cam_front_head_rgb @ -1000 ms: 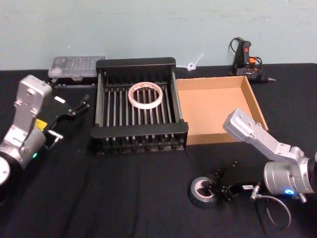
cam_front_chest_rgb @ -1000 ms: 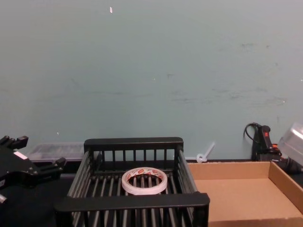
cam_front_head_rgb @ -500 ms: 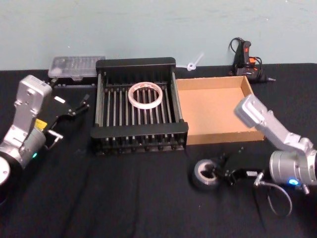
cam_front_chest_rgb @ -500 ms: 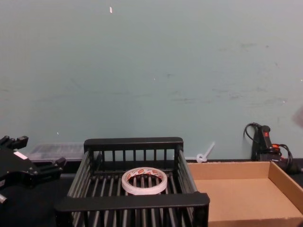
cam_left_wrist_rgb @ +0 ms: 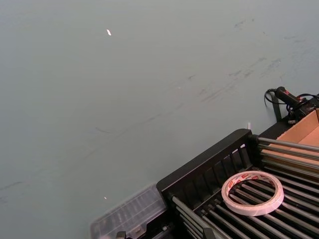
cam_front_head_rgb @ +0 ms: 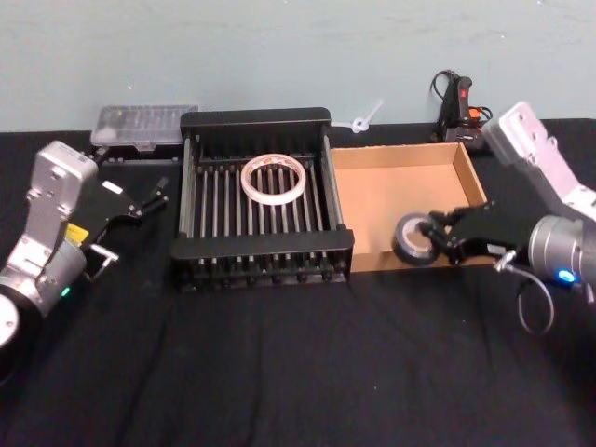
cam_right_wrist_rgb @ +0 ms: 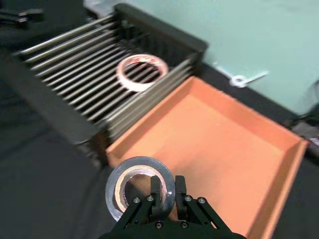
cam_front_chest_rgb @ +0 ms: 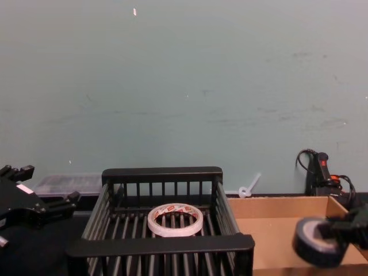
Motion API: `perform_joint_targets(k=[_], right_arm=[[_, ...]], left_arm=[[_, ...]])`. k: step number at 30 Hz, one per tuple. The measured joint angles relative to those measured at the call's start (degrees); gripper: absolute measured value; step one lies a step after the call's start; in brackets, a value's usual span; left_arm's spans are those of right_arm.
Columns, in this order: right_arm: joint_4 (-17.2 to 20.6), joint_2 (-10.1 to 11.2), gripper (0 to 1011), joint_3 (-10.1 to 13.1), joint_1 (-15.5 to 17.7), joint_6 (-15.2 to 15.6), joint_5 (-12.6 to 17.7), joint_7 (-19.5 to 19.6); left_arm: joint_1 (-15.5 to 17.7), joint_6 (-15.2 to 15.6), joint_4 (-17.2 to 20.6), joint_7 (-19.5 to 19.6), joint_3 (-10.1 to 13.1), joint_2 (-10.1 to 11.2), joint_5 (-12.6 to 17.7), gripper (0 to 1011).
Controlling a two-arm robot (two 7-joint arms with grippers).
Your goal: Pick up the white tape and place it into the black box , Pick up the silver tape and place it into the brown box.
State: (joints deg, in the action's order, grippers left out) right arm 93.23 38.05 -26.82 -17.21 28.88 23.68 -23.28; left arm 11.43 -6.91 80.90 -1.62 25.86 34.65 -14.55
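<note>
Right gripper (cam_front_head_rgb: 441, 237) pinches silver tape (cam_front_head_rgb: 411, 239) over brown box (cam_front_head_rgb: 400, 196) near wall; glue gun (cam_front_head_rgb: 458, 107) far right. Left gripper (cam_front_head_rgb: 149, 200) jaws: open.

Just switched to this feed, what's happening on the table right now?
The right end effector is shut on the thick grey-silver tape roll, holding it in the air at the near edge of the shallow brown cardboard box, not yet set down. The thin white tape ring already lies on the floor of the black slatted plastic crate. The left end effector sits open beside the crate's left side, holding nothing.
</note>
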Motion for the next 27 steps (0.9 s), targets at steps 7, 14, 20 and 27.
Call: perform_joint_targets(k=[7,14,20,27], right_arm=[[-3.67,-2.5,176,0.65,-2.71,-0.02,-2.23,1.62],[-8.17,-5.02,176,0.64,-5.63,-0.16,-4.41,2.4],[-13.39,-7.57,176,0.42,-8.51,-0.78,-6.33,2.58],[-16.77,-9.39,176,0.43,-10.16,-1.34,-7.66,2.55]], left_arm=[[0.0,0.0,0.0,0.0,0.0,0.0,0.0,1001],[0.0,0.0,0.0,0.0,0.0,0.0,0.0,1001],[0.0,0.0,0.0,0.0,0.0,0.0,0.0,1001],[0.0,0.0,0.0,0.0,0.0,0.0,0.0,1002]])
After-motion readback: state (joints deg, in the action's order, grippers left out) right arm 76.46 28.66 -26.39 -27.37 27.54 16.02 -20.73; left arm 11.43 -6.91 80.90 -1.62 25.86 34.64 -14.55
